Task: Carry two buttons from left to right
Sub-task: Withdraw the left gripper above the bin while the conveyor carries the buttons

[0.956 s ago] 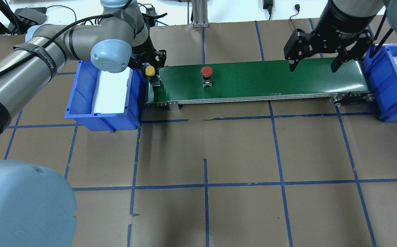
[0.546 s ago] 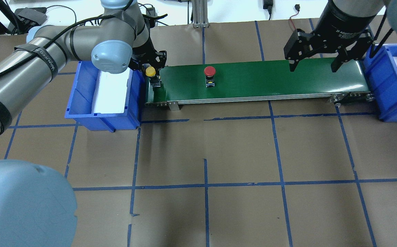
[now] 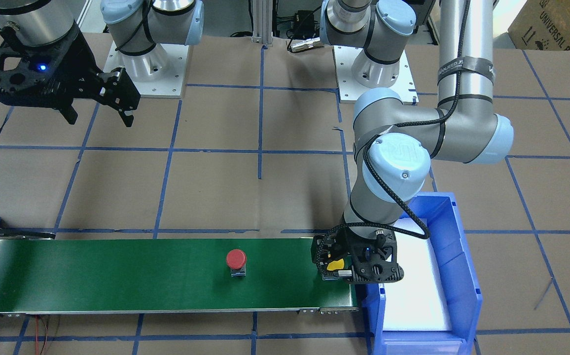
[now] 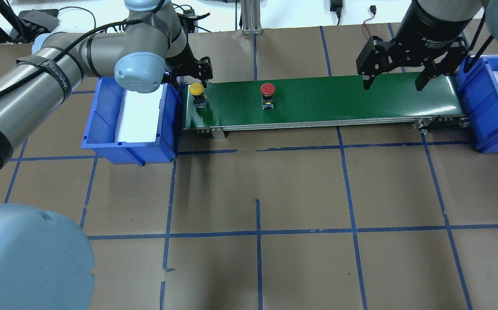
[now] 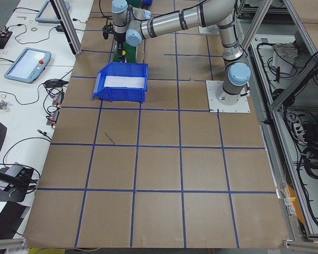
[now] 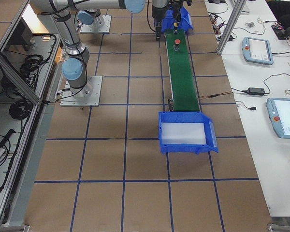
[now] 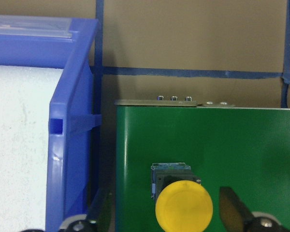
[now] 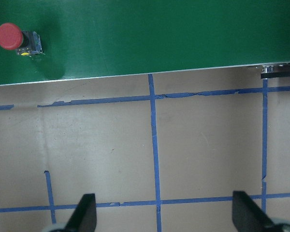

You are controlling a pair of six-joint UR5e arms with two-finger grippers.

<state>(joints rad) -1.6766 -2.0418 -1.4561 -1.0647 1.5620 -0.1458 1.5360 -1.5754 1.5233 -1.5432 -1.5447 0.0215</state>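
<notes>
Jaws spread, the left gripper (image 4: 190,79) seemingly clears the yellow button (image 4: 196,89) at the conveyor belt's (image 4: 339,99) nine o'clock; the right gripper (image 4: 392,84), spread and empty, awaits deliveries at three.

The table (image 4: 300,189) is the landmark, its top covered in brown paper (image 4: 395,189) that blue tape lines (image 4: 258,232) divide into a grid of squares. Along one long side of the table runs a white bench (image 6: 280,159) with tablet-like control pendants (image 6: 257,50) and a black power brick (image 6: 254,90) lying on it. Aluminium frame posts (image 5: 66,26) rise between table and bench. Along the table's opposite long side, a grey floor strip (image 5: 315,95) holds bundled black cables (image 5: 307,153). A cardboard box (image 3: 556,22) stands past one corner of the table. The light is bright and even.
</notes>
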